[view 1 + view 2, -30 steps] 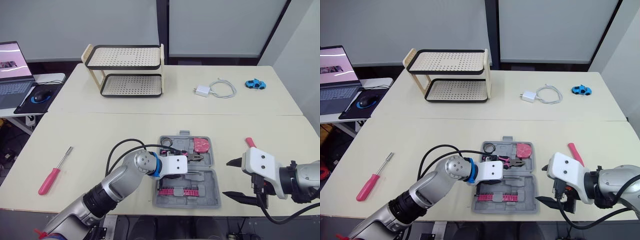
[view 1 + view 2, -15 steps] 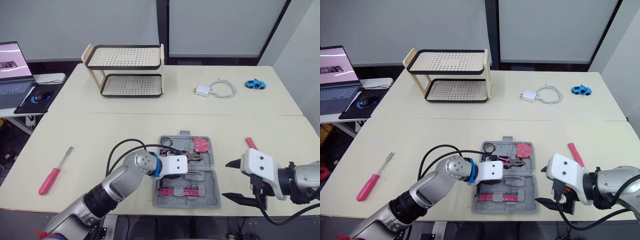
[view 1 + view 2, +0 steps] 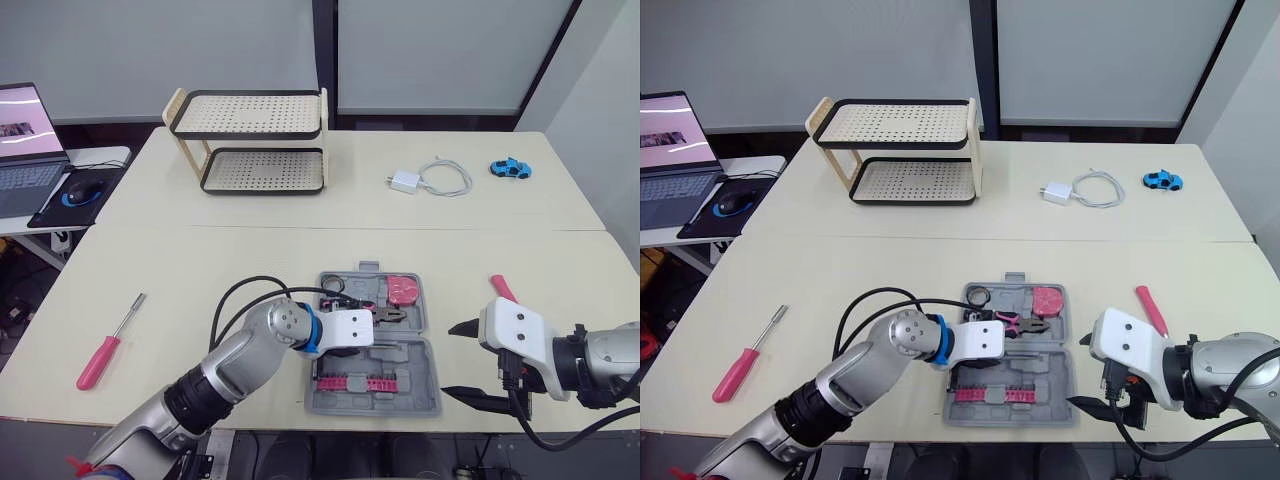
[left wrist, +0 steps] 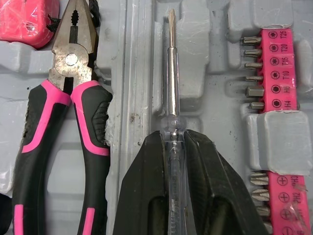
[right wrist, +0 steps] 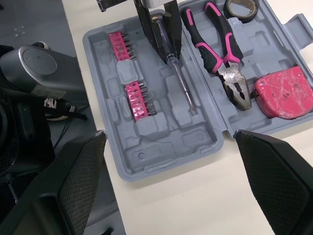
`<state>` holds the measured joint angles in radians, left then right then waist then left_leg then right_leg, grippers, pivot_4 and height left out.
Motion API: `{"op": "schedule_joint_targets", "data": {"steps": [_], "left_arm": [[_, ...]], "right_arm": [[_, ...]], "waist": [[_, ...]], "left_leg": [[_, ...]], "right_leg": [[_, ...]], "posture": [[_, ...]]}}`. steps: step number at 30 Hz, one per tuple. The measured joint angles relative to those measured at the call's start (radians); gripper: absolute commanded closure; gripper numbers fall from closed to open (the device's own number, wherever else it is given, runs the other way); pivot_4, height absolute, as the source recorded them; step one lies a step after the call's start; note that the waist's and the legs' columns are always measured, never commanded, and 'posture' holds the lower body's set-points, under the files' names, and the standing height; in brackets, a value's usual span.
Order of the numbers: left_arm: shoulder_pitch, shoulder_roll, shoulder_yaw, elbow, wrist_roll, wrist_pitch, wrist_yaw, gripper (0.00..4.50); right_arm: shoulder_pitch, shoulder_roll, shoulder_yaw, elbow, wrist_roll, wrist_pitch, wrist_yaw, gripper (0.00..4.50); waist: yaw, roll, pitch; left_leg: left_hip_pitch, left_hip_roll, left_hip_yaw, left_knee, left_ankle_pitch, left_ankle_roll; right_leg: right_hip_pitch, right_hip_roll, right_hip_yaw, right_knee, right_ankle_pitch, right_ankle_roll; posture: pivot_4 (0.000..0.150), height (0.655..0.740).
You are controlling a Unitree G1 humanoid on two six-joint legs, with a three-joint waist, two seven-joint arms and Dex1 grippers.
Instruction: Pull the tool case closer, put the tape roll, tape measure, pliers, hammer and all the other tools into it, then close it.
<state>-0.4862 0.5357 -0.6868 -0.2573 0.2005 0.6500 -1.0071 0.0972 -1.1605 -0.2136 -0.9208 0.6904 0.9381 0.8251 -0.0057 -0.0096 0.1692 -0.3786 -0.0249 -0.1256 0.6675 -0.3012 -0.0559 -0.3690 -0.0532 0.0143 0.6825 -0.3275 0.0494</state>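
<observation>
The left fingers (image 4: 142, 196) pinch a clear-handled screwdriver (image 4: 170, 73) lying in the open tool case (image 3: 425, 400) at the near edge of the desk (image 3: 180, 260); the right fingers (image 5: 276, 176) gape wide beside it.

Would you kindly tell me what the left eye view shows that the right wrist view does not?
Left eye view, not right wrist view: a red-handled screwdriver lying on the table to the left, a two-tier rack, a charger with cable, a blue toy car and a laptop. Right wrist view, not left eye view: how the left gripper is shut on a clear-handled screwdriver laid in a groove of the tool case. Both: the open tool case, pliers, tape measure, tape roll, pink bit strips and the open right gripper.
</observation>
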Motion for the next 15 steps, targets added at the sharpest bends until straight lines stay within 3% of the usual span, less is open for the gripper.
{"op": "schedule_joint_targets", "data": {"steps": [9, 15], "left_arm": [[-0.001, -0.005, 0.0, 0.017, 0.0, -0.012, -0.003, 4.29], [0.0, -0.01, 0.0, 0.02, -0.001, -0.005, -0.005, 2.41]], "right_arm": [[-0.005, 0.0, 0.001, 0.0, 0.0, 0.0, 0.0, 0.0], [-0.007, 0.001, 0.001, 0.0, 0.001, 0.0, -0.001, 0.0]], "waist": [[0.0, 0.0, 0.0], [0.001, 0.0, 0.0]], "left_leg": [[0.0, 0.0, 0.0, 0.0, 0.0, 0.0], [0.0, 0.0, 0.0, 0.001, 0.0, 0.0]], "right_leg": [[0.0, 0.0, 0.0, 0.0, 0.0, 0.0], [0.0, 0.0, 0.0, 0.0, 0.0, 0.0]], "posture": [[0.15, 0.74], [0.15, 0.74]]}}
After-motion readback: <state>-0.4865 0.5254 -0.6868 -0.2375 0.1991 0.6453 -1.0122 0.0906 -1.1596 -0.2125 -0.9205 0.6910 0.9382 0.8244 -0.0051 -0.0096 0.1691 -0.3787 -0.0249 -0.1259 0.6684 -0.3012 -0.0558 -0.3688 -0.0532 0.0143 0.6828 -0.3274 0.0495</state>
